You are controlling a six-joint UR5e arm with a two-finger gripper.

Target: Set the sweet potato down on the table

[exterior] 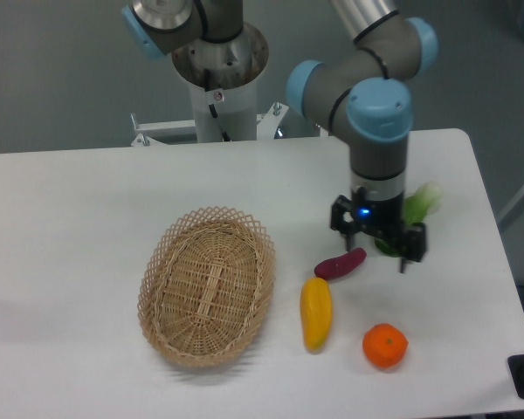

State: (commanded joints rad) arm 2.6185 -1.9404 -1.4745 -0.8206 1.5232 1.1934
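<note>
The sweet potato, small and dark reddish-purple, lies on the white table just right of the basket and above the yellow fruit. My gripper hangs at a slight tilt a little to the right of it. Its fingers are spread apart with nothing between them. The left fingertip is above the sweet potato's right end; I cannot tell if it touches.
An oval wicker basket stands left of centre. A yellow-orange oblong fruit lies below the sweet potato. A round orange sits at the front right. A green leafy vegetable lies partly hidden behind the gripper.
</note>
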